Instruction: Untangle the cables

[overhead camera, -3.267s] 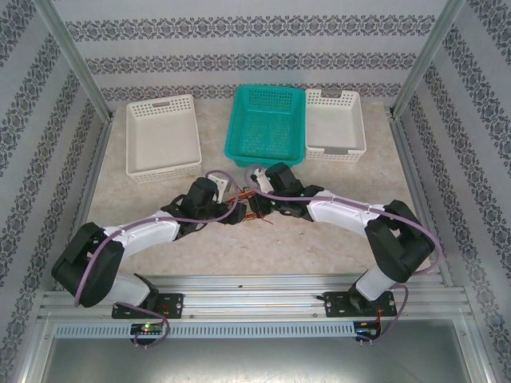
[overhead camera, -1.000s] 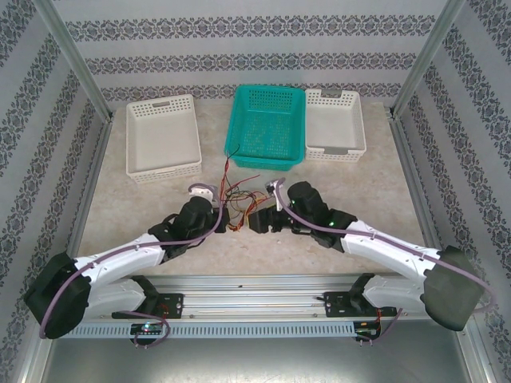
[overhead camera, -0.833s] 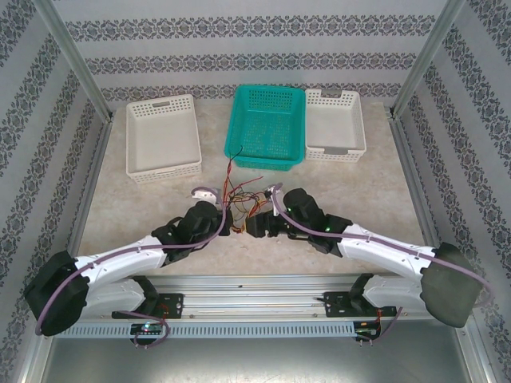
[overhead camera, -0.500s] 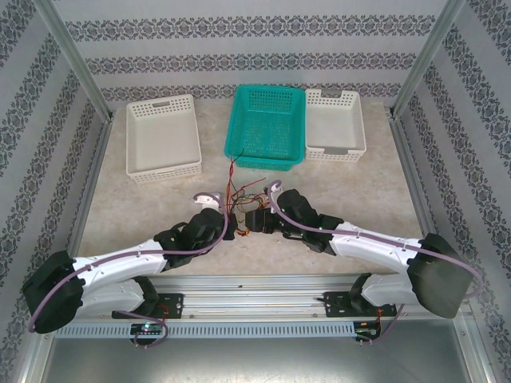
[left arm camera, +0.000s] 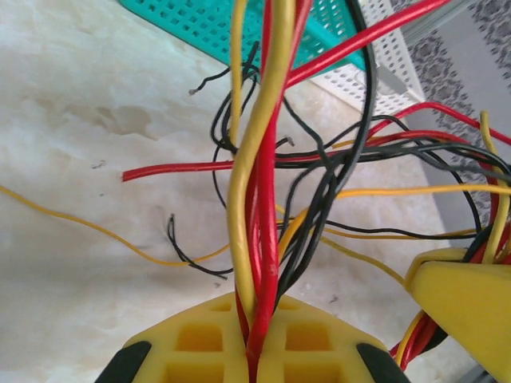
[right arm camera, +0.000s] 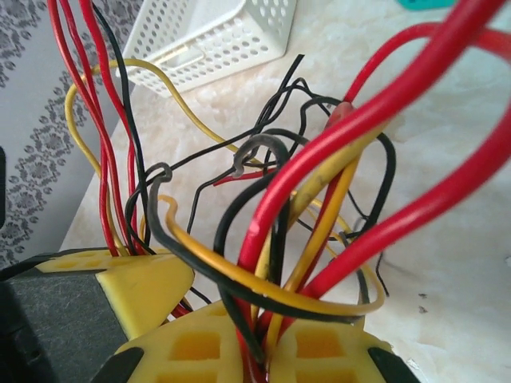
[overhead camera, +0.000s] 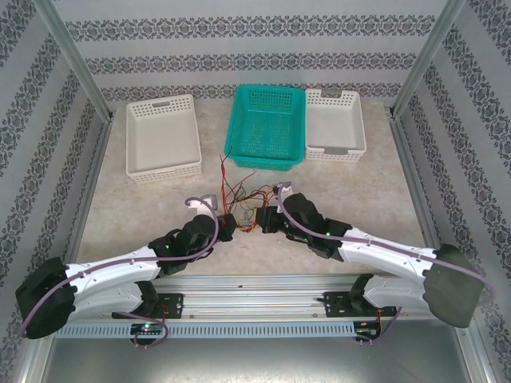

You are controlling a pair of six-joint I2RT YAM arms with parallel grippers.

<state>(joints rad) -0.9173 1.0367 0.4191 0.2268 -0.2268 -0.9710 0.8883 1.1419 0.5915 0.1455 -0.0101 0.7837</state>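
- Left gripper (left arm camera: 255,355), bottom centre: clenched on the red and yellow cables (left arm camera: 257,207).
- Right gripper (right arm camera: 267,351), bottom centre: clamped on the same tangle.
- Teal basket (overhead camera: 267,124), upper centre.

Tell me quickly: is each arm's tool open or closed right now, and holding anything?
Left tool: closed on a bundle of the cables.
Right tool: closed on the cables too.

Apparently left pincer (overhead camera: 226,227) and right pincer (overhead camera: 267,219) pinch the cables (overhead camera: 242,194).
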